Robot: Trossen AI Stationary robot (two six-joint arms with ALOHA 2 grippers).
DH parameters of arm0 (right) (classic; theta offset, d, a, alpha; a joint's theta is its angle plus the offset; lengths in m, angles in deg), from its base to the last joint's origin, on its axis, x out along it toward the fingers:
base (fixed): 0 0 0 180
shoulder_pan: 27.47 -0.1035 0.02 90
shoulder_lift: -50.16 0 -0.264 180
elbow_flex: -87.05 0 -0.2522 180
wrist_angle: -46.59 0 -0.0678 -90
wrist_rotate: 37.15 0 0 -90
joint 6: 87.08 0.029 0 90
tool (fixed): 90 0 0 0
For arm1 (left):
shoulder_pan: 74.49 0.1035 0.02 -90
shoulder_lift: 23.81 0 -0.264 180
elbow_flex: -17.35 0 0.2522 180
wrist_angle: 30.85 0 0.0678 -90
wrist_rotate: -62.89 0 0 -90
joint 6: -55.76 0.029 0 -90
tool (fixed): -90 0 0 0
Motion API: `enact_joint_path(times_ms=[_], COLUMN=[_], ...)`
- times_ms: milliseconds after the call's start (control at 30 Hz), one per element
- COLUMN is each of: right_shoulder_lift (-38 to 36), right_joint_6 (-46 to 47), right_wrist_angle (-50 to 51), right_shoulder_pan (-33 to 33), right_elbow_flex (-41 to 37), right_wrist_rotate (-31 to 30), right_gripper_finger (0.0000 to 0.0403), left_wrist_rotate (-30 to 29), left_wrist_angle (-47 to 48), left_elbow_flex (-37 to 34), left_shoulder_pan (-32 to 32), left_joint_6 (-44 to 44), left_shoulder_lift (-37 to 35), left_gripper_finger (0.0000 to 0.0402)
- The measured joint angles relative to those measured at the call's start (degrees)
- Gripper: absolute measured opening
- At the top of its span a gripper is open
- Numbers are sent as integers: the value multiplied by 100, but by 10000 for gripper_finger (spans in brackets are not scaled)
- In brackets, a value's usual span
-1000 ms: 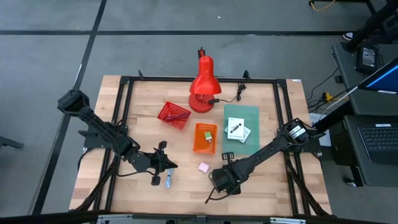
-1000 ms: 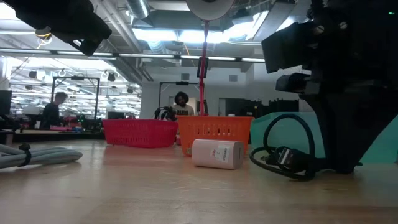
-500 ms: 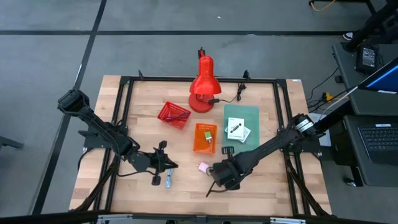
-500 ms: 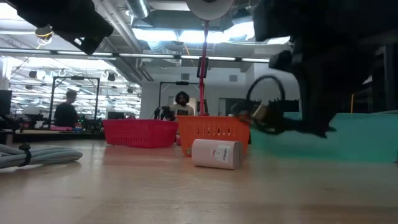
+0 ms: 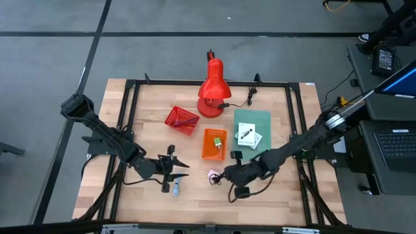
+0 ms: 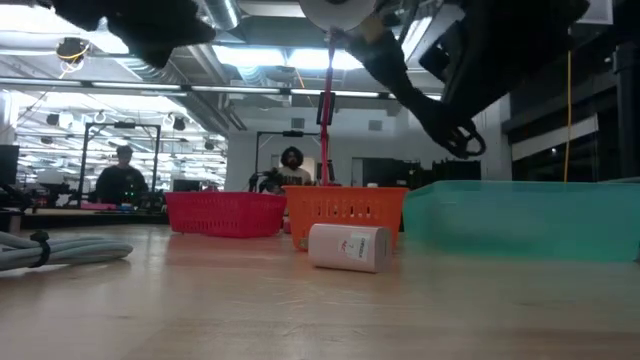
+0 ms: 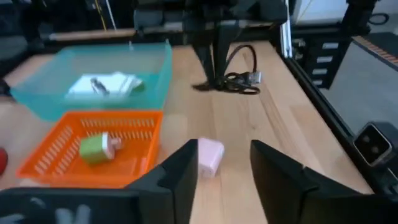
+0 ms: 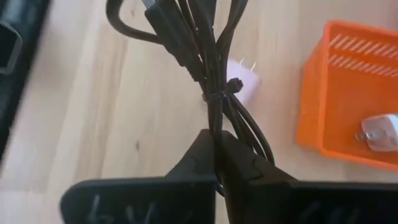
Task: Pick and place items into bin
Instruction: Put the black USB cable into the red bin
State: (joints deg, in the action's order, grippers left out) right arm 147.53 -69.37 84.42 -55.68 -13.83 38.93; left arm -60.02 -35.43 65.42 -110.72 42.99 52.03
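Observation:
My right gripper (image 5: 231,182) is shut on the black coiled cable (image 8: 205,56), which hangs in the air near the table's front middle. A pinkish-white cube (image 5: 212,175) lies on the wood just left of it. My left gripper (image 7: 221,174) stands open a little to the cube's left, nothing between its fingers. The orange basket (image 5: 214,144) holds a green cube (image 7: 96,148). White packets (image 5: 248,136) lie in the teal bin (image 5: 252,120). Inside the red basket (image 5: 181,119) sits a dark red cord. My right gripper pinches the gathered strands of the coiled cable (image 8: 216,127) between its two fingers, beside the small tie around the bundle. The fingers come from above, pointing down. The cable hangs below them, lifted clear of the table (image 6: 462,140).
A red desk lamp (image 5: 211,88) stands at the far middle, its cord running right. A grey cable bundle (image 5: 175,188) lies on the table under my left gripper. Bare wood lies along the near edge and at the far left.
My right gripper has gone up with the black cable, which lay on the table a second ago and now hangs clear, and has drifted a little toward the far edge. My left gripper has opened where it stood.

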Motion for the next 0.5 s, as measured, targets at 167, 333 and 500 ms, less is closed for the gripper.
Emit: enact_joint_path(times_ms=[167,333,500], right_shoulder_lift=[-665,-1006,-939], right_joint_6=[-313,-911,-1249], right_wrist_angle=[-2361,-4389,-5220], right_shoulder_pan=[0,0,25], right_elbow_flex=[-1195,-2014,-2335], right_wrist_rotate=[-134,-158,-205], right_gripper_finger=[0,0,0], left_wrist_rotate=[-194,-167,195], left_wrist_angle=[-534,-1166,-2151], left_elbow_flex=[0,4,2], left_shoulder_pan=[70,372,724], left_joint_6=[395,689,1143], left_shoulder_lift=[166,512,957], left_gripper_finger=[170,175,172])
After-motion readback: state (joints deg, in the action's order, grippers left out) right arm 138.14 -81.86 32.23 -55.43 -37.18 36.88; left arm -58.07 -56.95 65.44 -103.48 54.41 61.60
